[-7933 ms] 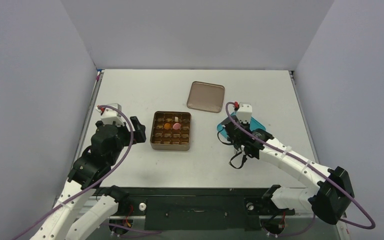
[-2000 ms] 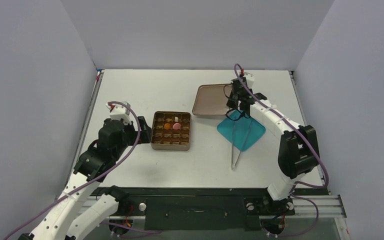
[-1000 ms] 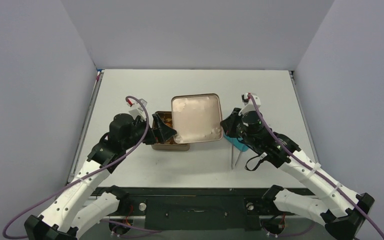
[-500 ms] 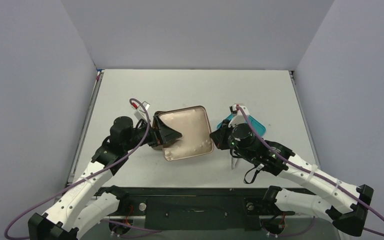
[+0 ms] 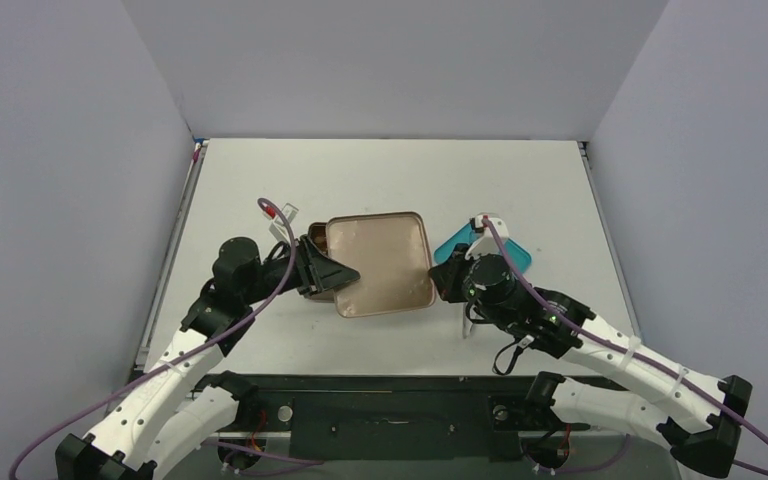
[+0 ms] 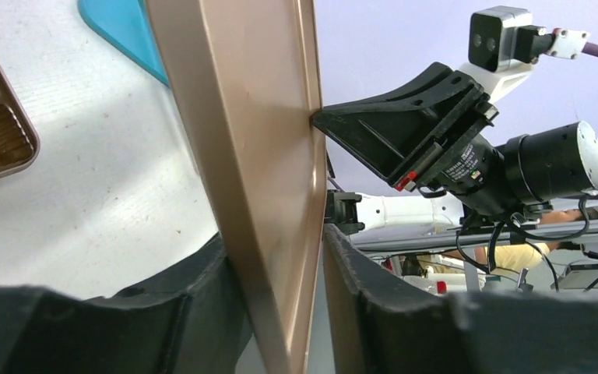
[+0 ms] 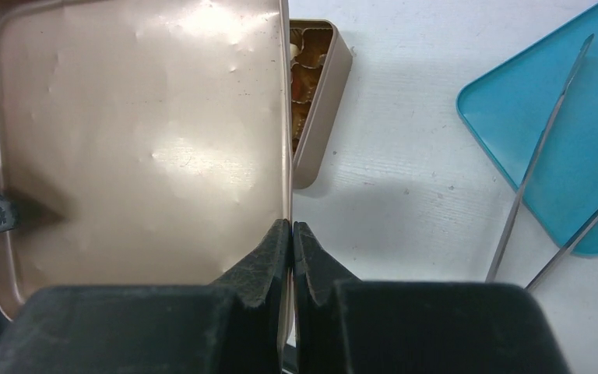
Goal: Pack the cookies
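While left tool (image 5: 347, 272) and right tool (image 7: 290, 234) clamp the lid (image 5: 380, 262), cookies (image 7: 303, 72) lie beneath it near the left.

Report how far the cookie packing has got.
Done: the visible part of the teal plate holds only the tongs. In hand: the lid hangs tilted over the tin, the right pincer shut on one edge and the left pincer closed around the opposite edge. Left: set the lid square on the tin and let go. The tin's contents are mostly hidden.
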You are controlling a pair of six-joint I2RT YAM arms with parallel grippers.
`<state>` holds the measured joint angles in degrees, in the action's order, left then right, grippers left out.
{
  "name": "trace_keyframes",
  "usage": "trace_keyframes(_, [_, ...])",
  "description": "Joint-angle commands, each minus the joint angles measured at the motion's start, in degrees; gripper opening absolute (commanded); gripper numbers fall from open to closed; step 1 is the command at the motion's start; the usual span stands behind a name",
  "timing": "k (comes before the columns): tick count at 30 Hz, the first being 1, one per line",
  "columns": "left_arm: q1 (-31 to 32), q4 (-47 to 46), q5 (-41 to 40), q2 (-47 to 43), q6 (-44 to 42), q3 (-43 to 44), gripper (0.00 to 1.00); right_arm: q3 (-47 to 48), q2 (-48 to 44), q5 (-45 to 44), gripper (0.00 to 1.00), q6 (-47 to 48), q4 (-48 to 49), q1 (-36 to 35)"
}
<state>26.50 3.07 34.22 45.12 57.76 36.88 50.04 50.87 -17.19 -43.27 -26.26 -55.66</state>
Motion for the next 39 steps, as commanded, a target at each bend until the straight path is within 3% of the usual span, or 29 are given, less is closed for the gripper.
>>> trace_keyframes(1, [-0.4,-4.9,2.4,-0.2,0.8,-0.3,0.33,-1.0,-1.8,-2.7,0.00,-1.4,1.9,-0.7])
trace_keyframes(7, [-0.4,-5.0,2.9,0.8,-0.6,-0.3,0.16,-2.1,-2.6,-3.0,0.00,-1.1,2.2,-0.9])
trace_keyframes(11, [-0.4,-0.7,2.7,2.0,-5.0,1.0,0.00,-2.2,-2.8,-2.9,0.00,-0.8,2.2,-0.9])
trace_keyframes(14, [-0.4,4.8,0.2,2.0,-9.7,2.7,0.00,-1.7,-3.0,-2.2,0.02,-0.1,1.9,-0.9])
trace_keyframes(19, [-0.4,9.3,-3.5,1.2,-15.7,4.1,0.00,0.8,-3.6,-2.6,0.25,1.3,-1.6,-0.9])
trace_keyframes(23, [-0.4,16.6,-9.8,0.5,-23.4,8.5,0.00,4.5,-4.1,-4.4,0.36,4.2,-6.4,-0.9])
trace_keyframes(31, [-0.1,28.6,-18.3,0.5,-36.5,18.3,0.00,15.4,-1.2,-8.1,0.48,8.7,-13.7,-0.7])
trace_keyframes(36, [1.7,31.6,-25.6,-0.6,-44.0,21.7,0.00,22.1,1.3,-8.1,0.60,10.2,-17.0,0.0])
trace_keyframes(39, [3.9,32.2,-31.3,-1.5,-46.9,22.8,0.00,26.0,3.5,-7.1,0.62,11.0,-17.9,1.1])
